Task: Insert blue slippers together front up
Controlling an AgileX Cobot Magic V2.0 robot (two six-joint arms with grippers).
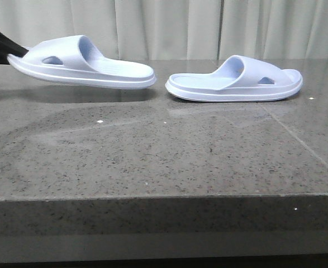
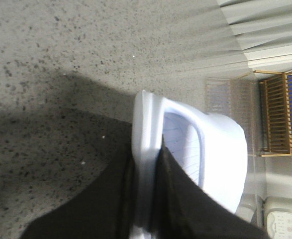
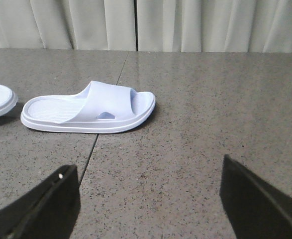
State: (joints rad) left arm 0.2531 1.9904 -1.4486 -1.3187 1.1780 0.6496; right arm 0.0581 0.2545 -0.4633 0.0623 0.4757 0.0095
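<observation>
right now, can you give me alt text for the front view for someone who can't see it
Two pale blue slide sandals over a speckled grey stone table: the left slipper is lifted off the surface, its toe end gripped by the left gripper at the frame's edge, while the right slipper lies flat. Pale curtains hang behind.

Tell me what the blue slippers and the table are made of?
The blue slippers look like soft moulded foam or rubber: one piece, matte, thick rounded soles, no seams. I can't tell which for sure. The left pincer holds one of them by its edge. The table looks like polished stone, maybe granite: grey with dark speckles, and shiny enough to reflect the slipper.
</observation>
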